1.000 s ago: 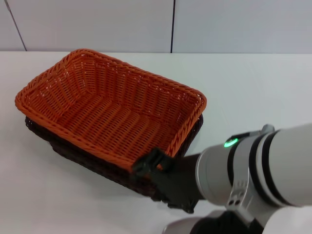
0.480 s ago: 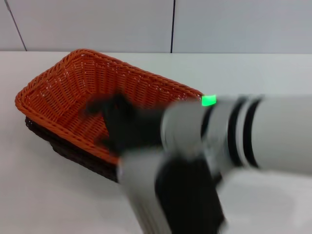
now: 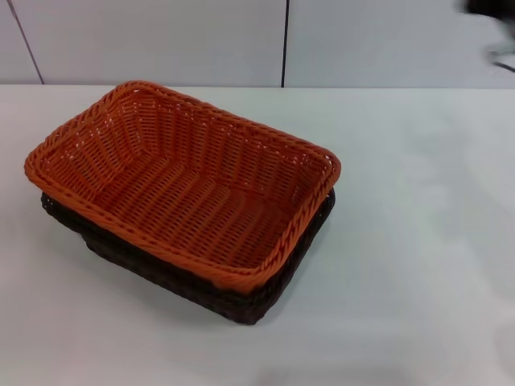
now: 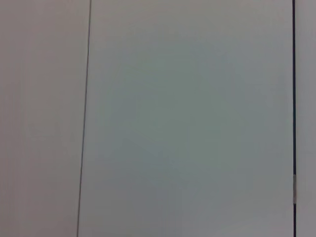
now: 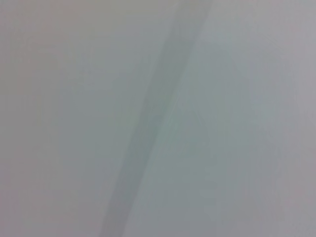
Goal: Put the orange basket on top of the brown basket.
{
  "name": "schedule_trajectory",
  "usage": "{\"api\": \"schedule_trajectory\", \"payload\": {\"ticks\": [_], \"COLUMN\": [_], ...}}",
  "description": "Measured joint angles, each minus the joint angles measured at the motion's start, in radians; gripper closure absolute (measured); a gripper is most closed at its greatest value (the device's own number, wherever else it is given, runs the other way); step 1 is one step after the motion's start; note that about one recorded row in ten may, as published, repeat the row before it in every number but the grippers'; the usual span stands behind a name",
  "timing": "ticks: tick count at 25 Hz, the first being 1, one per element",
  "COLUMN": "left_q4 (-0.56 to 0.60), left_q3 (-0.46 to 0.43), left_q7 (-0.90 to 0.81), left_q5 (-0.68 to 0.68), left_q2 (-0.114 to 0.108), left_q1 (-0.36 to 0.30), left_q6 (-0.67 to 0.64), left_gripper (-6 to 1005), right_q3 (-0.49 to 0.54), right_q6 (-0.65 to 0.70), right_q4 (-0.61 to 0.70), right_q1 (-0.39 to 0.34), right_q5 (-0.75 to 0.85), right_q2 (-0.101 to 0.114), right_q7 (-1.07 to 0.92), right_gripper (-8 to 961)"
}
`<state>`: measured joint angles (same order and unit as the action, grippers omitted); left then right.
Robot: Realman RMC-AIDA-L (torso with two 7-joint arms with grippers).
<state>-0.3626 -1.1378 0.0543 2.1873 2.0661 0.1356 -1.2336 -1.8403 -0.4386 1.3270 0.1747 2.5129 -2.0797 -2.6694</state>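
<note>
The orange basket (image 3: 185,181) sits nested on top of the brown basket (image 3: 241,301) on the white table, left of centre in the head view. Only the brown basket's rim and lower sides show beneath it. Both baskets lie level and nothing touches them. A dark blurred shape at the top right corner of the head view is my right gripper (image 3: 489,8), far from the baskets and high above the table. My left gripper is out of view. Both wrist views show only pale wall panels.
The white table (image 3: 418,241) spreads wide to the right of and in front of the baskets. A white panelled wall with a dark seam (image 3: 284,44) stands behind the table.
My right arm, which was at the near corner of the baskets and then swept over them, has swung up and away to the top right corner. The baskets have not moved.
</note>
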Motion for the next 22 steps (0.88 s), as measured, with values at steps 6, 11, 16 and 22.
{"api": "schedule_trajectory", "payload": {"ticks": [6,11,16,22], "left_q4": [0.008,0.014,0.018,0.022], "left_q3": [0.000,0.005,0.008,0.010], "left_q7": [-0.003,-0.009,-0.009,-0.011], "left_q5": [0.002,0.003,0.004,0.008], "left_q2": [-0.001,-0.001,-0.001,0.001], "left_q1": [0.000,0.000,-0.002,-0.006], "left_q6": [-0.005,-0.007,-0.003,-0.006], "left_gripper": [208,208,208,208], "right_q3": [-0.031,-0.069,-0.118,-0.132], "right_q6": [-0.397,-0.562,-0.647,-0.652], "right_q4": [-0.288,-0.421,-0.487,-0.512], "right_q1": [-0.074,-0.081,-0.069,-0.058], "right_q5": [-0.106,-0.122,-0.171,-0.175], "right_q2": [-0.003,-0.005,-0.003,-0.003], "right_q7": [-0.131,-0.191,-0.194,-0.194], "right_gripper": [438,438,438,438]}}
